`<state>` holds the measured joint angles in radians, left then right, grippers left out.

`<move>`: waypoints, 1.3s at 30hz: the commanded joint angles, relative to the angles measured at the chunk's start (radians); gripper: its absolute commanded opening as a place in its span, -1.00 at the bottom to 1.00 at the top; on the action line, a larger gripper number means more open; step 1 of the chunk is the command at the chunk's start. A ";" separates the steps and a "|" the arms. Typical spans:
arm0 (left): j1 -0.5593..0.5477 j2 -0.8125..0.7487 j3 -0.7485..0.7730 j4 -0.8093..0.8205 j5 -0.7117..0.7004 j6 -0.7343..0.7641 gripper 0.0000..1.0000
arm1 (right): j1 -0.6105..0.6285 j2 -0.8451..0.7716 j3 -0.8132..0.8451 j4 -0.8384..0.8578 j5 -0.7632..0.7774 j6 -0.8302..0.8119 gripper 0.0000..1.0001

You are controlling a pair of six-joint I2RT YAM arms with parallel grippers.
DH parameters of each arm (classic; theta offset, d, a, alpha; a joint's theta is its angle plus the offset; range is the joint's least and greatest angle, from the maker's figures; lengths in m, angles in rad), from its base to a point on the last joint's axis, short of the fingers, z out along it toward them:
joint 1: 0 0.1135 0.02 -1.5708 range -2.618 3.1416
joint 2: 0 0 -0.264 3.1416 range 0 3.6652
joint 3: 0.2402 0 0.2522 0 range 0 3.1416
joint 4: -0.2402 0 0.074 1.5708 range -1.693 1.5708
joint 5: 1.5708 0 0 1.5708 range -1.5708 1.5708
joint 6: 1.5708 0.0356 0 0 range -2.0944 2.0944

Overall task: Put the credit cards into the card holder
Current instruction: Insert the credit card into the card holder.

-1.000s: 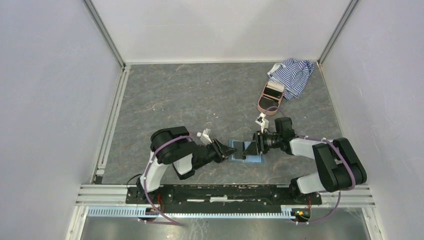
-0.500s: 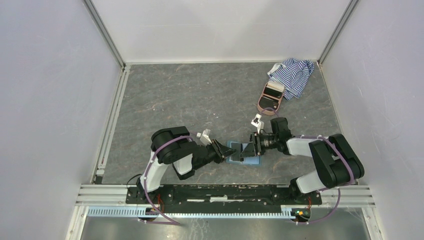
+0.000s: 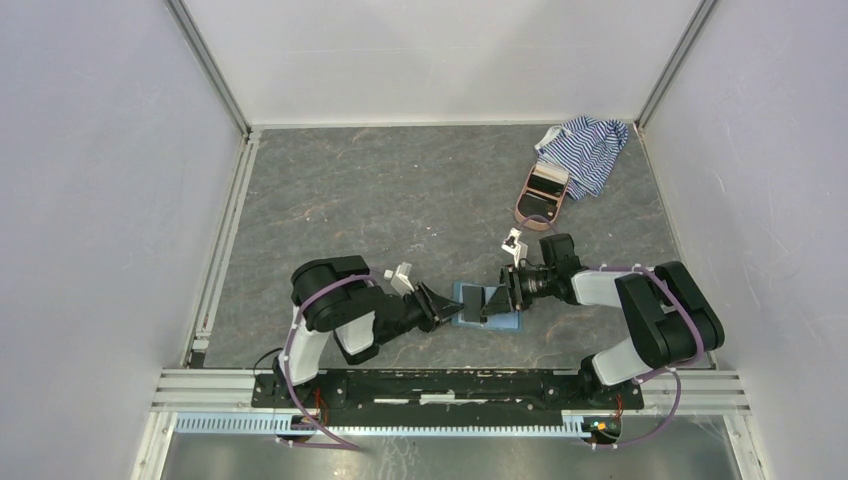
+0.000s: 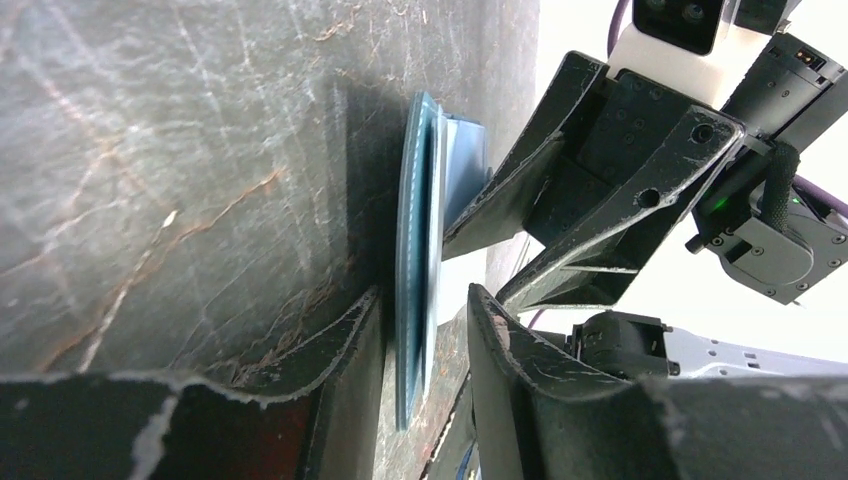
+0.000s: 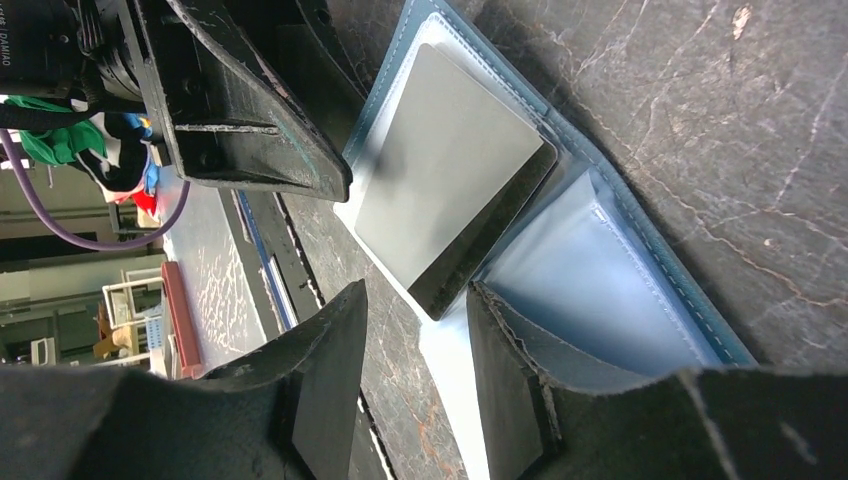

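Left hand and right hand cover much of card holder.

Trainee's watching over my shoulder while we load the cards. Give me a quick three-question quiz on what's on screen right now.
1. True or false: the card holder lies unfolded, its inside facing up.
2. Where is the grey card?
A. lying on the open card holder
B. on the striped cloth
C. inside the pink case
3. In the left wrist view, what sits between the fingers of the left gripper?

Key
1. True.
2. A.
3. The card holder's edge, with the jaws apart around it.
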<state>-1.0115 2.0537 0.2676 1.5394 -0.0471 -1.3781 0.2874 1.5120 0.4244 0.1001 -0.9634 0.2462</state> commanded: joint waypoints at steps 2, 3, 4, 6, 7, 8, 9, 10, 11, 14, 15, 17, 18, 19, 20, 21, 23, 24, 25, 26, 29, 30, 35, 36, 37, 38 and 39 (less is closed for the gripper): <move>0.001 0.011 -0.079 0.198 -0.013 0.034 -0.18 | -0.006 -0.004 0.004 -0.028 0.087 -0.054 -0.03; 0.001 0.010 -0.083 0.197 -0.012 0.038 -0.21 | -0.005 -0.003 0.005 -0.030 0.088 -0.058 -0.03; 0.001 0.014 -0.083 0.197 -0.008 0.038 -0.25 | -0.005 -0.003 0.007 -0.033 0.088 -0.061 -0.03; 0.001 0.030 -0.079 0.197 0.000 0.031 -0.35 | -0.006 -0.007 0.011 -0.039 0.085 -0.069 -0.07; 0.001 0.039 -0.078 0.198 0.003 0.027 -0.40 | -0.006 -0.011 0.011 -0.040 0.086 -0.073 -0.11; 0.001 0.046 -0.075 0.198 0.007 0.024 -0.45 | -0.006 -0.018 0.011 -0.042 0.088 -0.077 -0.17; 0.001 0.050 -0.074 0.197 0.010 0.024 -0.49 | -0.006 -0.026 0.011 -0.044 0.091 -0.081 -0.22; 0.001 0.051 -0.073 0.197 0.012 0.024 -0.53 | -0.005 -0.037 0.010 -0.045 0.095 -0.086 -0.27; 0.001 0.051 -0.073 0.197 0.011 0.026 -0.60 | -0.004 -0.047 0.008 -0.045 0.100 -0.093 -0.34; 0.001 0.053 -0.072 0.198 0.013 0.027 -0.70 | -0.004 -0.069 0.012 -0.064 0.127 -0.116 -0.53; 0.001 0.055 -0.071 0.198 0.015 0.027 -0.71 | -0.004 -0.075 0.015 -0.074 0.142 -0.127 -0.56; 0.001 0.058 -0.069 0.198 0.018 0.023 -0.72 | -0.005 -0.084 0.019 -0.094 0.167 -0.155 -0.64; 0.001 0.061 -0.068 0.197 0.019 0.022 -0.73 | -0.004 -0.090 0.021 -0.098 0.178 -0.168 -0.70; 0.001 0.062 -0.068 0.198 0.020 0.022 -0.72 | -0.004 -0.095 0.023 -0.098 0.186 -0.176 -0.78; 0.001 0.063 -0.068 0.197 0.021 0.022 -0.72 | -0.004 -0.099 0.024 -0.098 0.193 -0.184 -0.86; 0.001 0.063 -0.068 0.197 0.021 0.022 -0.72 | -0.003 -0.098 0.022 -0.097 0.193 -0.188 -0.96; 0.001 0.065 -0.067 0.198 0.024 0.022 -0.72 | 0.002 -0.084 0.026 -0.097 0.188 -0.195 -1.00; 0.001 0.065 -0.066 0.198 0.027 0.022 -0.72 | 0.006 -0.074 0.033 -0.121 0.185 -0.196 -1.00; 0.001 0.065 -0.064 0.197 0.030 0.023 -0.72 | 0.011 -0.065 0.036 -0.125 0.178 -0.195 -1.00; 0.001 0.065 -0.062 0.197 0.032 0.024 -0.71 | 0.018 -0.059 0.041 -0.126 0.178 -0.194 -1.00; 0.001 0.063 -0.062 0.197 0.037 0.027 -0.71 | 0.035 -0.041 0.045 -0.128 0.180 -0.191 -1.00; 0.001 0.064 -0.062 0.198 0.039 0.028 -0.71 | 0.038 -0.036 0.047 -0.128 0.179 -0.188 -1.00; 0.000 0.071 -0.057 0.198 0.043 0.030 -0.72 | 0.051 -0.008 0.059 -0.124 0.149 -0.172 -1.00; 0.000 0.073 -0.055 0.197 0.043 0.030 -0.72 | 0.052 -0.003 0.059 -0.120 0.138 -0.168 -1.00; -0.001 0.074 -0.053 0.198 0.043 0.030 -0.72 | 0.054 0.002 0.059 -0.116 0.127 -0.164 -1.00; -0.001 0.075 -0.051 0.198 0.043 0.030 -0.72 | 0.056 0.005 0.059 -0.111 0.111 -0.158 -1.00; -0.001 0.077 -0.049 0.198 0.060 0.028 -0.72 | 0.057 0.009 0.059 -0.107 0.098 -0.153 -1.00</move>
<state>-1.0046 2.0636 0.2234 1.5417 -0.0204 -1.3788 0.3321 1.4940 0.4717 -0.0078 -0.8452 0.0914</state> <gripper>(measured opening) 0.142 0.006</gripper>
